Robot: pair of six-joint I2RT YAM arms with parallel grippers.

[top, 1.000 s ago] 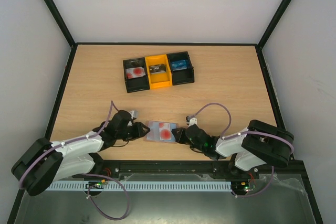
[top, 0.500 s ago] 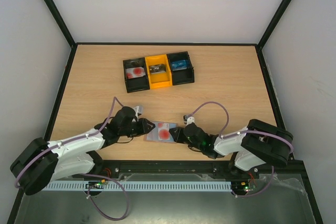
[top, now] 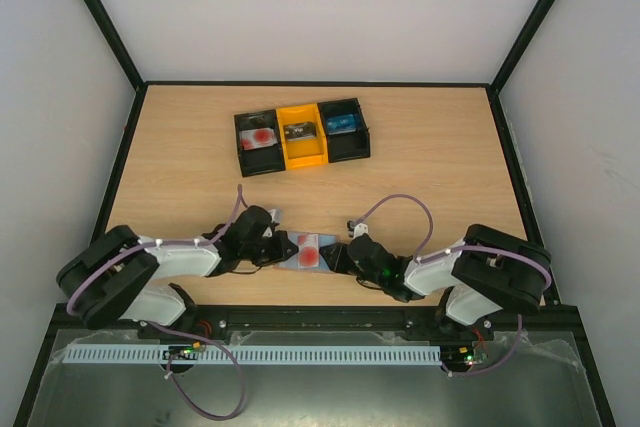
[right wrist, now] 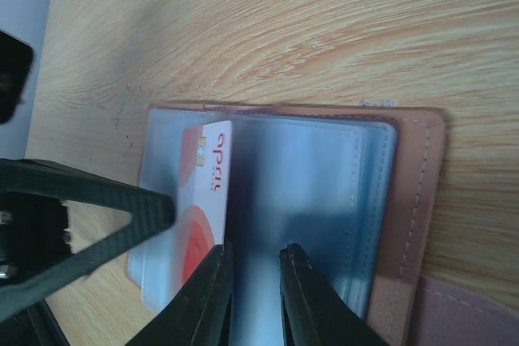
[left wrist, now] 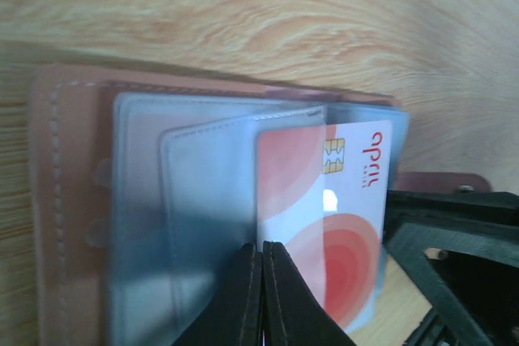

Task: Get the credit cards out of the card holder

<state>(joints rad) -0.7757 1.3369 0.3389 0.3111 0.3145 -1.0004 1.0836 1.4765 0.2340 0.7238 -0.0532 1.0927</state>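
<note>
Wooden table [top: 430, 177] carries the open card holder [top: 303, 250] at its six o'clock edge. The pale credit card [left wrist: 324, 200] sits partly out of a sleeve, so drawing it out seems the step in hand. From nine o'clock the left gripper [left wrist: 262, 250] has fingers pressed together at the card's edge; a pinch I cannot confirm. From three o'clock the right gripper [right wrist: 254, 255], slightly apart, is set against the holder's inside. Next needs a straight, flat pull.

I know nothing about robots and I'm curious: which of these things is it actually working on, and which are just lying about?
Part of the job:
- card holder
- credit card with a red round mark
- left gripper
- right gripper

Just lying about:
- black-and-yellow tray at the far side, with its contents
</note>
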